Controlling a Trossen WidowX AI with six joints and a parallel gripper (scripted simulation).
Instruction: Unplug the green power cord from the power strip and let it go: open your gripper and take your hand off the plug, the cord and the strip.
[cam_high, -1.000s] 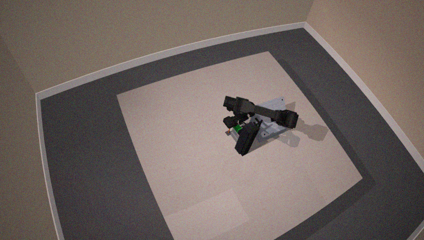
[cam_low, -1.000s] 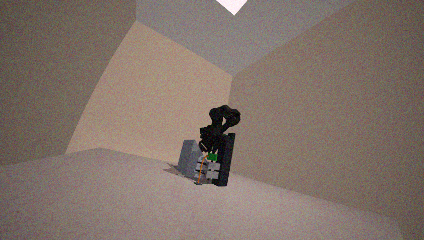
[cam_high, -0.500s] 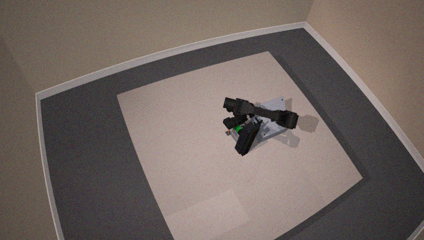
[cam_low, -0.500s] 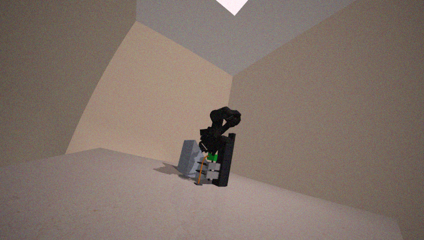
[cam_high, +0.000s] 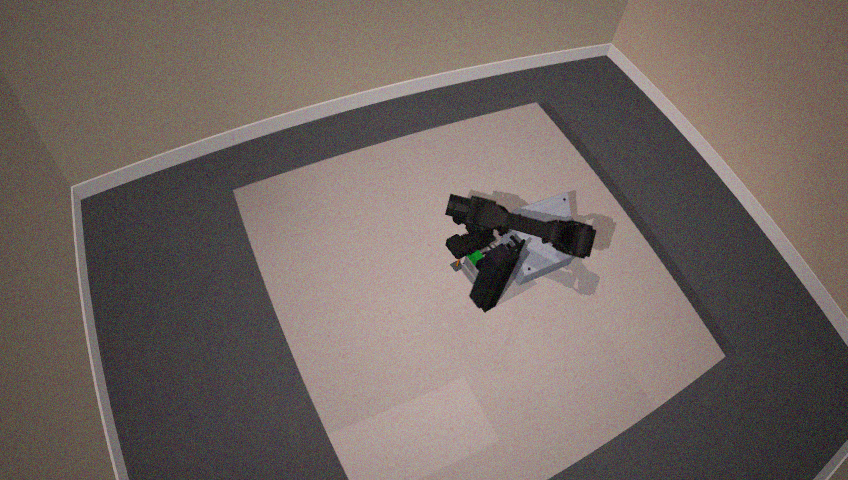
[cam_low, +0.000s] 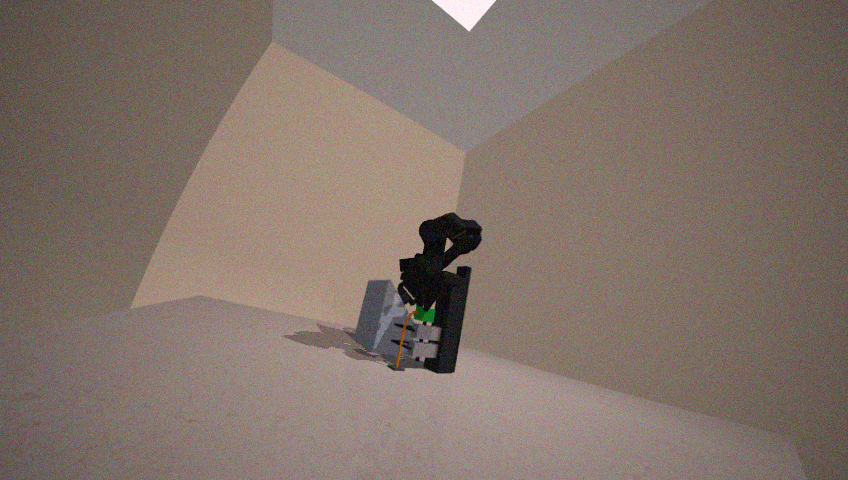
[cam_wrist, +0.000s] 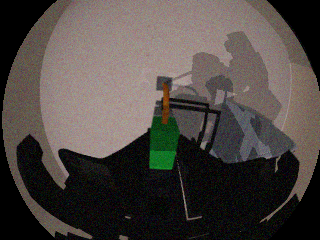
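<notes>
The green plug (cam_high: 475, 257) (cam_low: 424, 314) (cam_wrist: 163, 142) is level with the upper part of the upright black power strip (cam_high: 496, 279) (cam_low: 455, 327), above the grey plugs. Its orange cord (cam_low: 401, 342) (cam_wrist: 166, 102) bends down to a small grey block on the ground. My gripper (cam_low: 425, 306) (cam_wrist: 163, 137) comes from above and is shut on the green plug, with a finger on each side of it. The fingers and arm hide the plug's join with the strip, so I cannot tell whether its prongs are in a socket.
Two grey plugs (cam_low: 426, 332) (cam_low: 423, 350) stick out of the strip below the green one. Dark cords (cam_wrist: 214, 132) run from there towards a blue-grey angular block (cam_high: 544, 258) (cam_low: 372, 315) (cam_wrist: 250, 135). The small grey block (cam_high: 455, 265) (cam_low: 396, 368) (cam_wrist: 164, 82) stands at the orange cord's lower end.
</notes>
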